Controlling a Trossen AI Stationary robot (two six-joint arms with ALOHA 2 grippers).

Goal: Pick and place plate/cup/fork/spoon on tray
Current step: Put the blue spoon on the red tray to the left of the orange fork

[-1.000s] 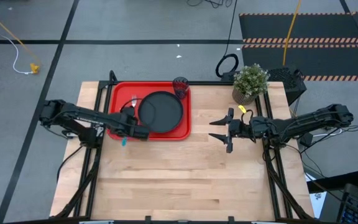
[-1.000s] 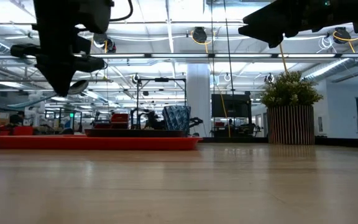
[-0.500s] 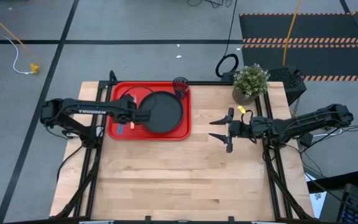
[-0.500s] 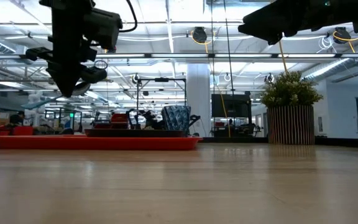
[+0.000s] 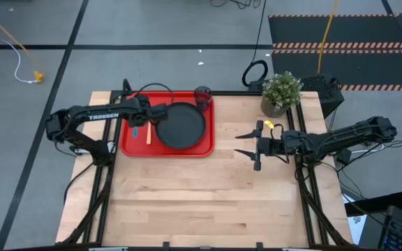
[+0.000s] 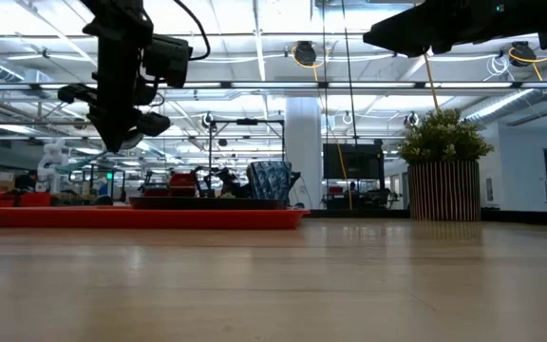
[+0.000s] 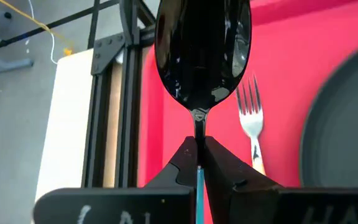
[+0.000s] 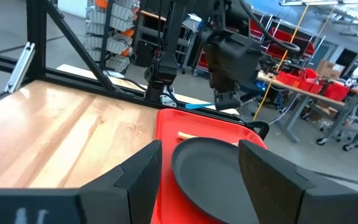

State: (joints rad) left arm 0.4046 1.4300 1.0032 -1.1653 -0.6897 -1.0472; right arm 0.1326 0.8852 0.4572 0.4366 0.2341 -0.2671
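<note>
Right hand (image 5: 255,145) hangs wide open, holding nothing, over the worktop (image 5: 208,202) near its right edge. Left hand (image 7: 197,163) is clamped on the spoon (image 7: 202,56), up in the air above the tray (image 5: 204,143) at the far-left corner, fork (image 5: 149,134) lying beside the plate (image 5: 181,125).

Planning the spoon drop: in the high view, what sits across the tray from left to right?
Tray rim, spoon in the left gripper, fork, plate, cup.
</note>
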